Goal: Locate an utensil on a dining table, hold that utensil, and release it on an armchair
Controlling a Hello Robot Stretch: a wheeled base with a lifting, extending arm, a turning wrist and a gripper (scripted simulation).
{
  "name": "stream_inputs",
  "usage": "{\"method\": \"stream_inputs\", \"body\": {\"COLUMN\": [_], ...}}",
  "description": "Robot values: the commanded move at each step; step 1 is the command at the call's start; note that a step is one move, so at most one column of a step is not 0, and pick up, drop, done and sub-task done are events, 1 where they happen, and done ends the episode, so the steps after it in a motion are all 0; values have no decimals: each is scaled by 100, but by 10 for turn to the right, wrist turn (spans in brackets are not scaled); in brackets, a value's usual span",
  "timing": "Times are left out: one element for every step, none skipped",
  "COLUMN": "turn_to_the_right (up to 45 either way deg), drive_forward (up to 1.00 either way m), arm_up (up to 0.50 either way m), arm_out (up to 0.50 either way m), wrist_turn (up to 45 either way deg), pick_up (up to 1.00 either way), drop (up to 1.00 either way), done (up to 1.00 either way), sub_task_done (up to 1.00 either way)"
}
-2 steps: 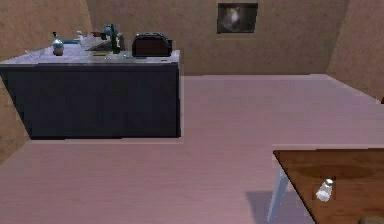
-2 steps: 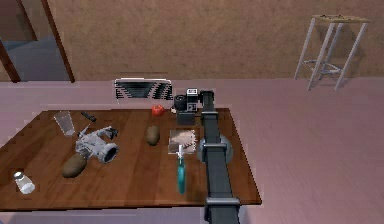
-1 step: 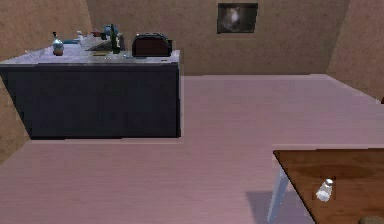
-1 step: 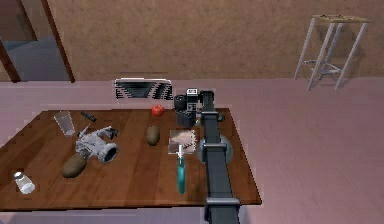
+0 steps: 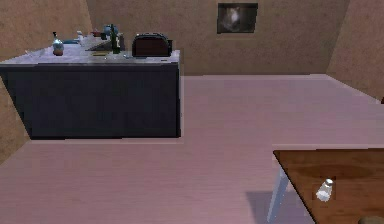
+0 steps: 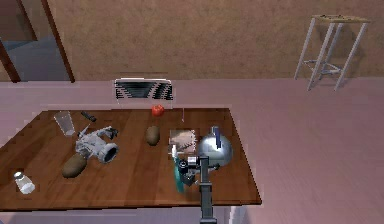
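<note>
The step in hand looks like the grasp at the dining table, with the carry to an armchair to come afterwards. Going across the arm side view from the left, the tabletop [image 6: 130, 172] carries a salt shaker [image 6: 22, 181], a glass [image 6: 63, 122] and a bulky grey object [image 6: 98, 148]. Then come a red fruit [image 6: 157, 109], a thin pale sliver [image 6: 183, 112], a flat brown box [image 6: 182, 138] and a metal kettle [image 6: 214, 150]. The arm [image 6: 205, 203] reaches in over the near edge, and the claw [image 6: 183, 172] sits between box and kettle. I judge the teal-handled thing to be the likeliest utensil, though it is too small to be sure. It lies right at the claw's tip, and the bulky grey object lies well apart at about 10 o'clock. The state of the claw's fingers cannot be told, nor whether they hold anything, since things lie on the tabletop right at its tip. The next move calls for a firm grip on the teal-handled thing without nudging the kettle at 2 o'clock.
</note>
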Motion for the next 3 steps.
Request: {"method": "stream_inputs", "body": {"turn_to_the_right": [0,0,0], "drive_forward": [0,0,0], "arm_up": [0,10,36], "arm_out": [0,0,0], "wrist_turn": [0,0,0], "pick_up": [100,0,0], "drop": [0,0,0], "done": [0,0,0], "sub_task_done": [0,0,0]}}
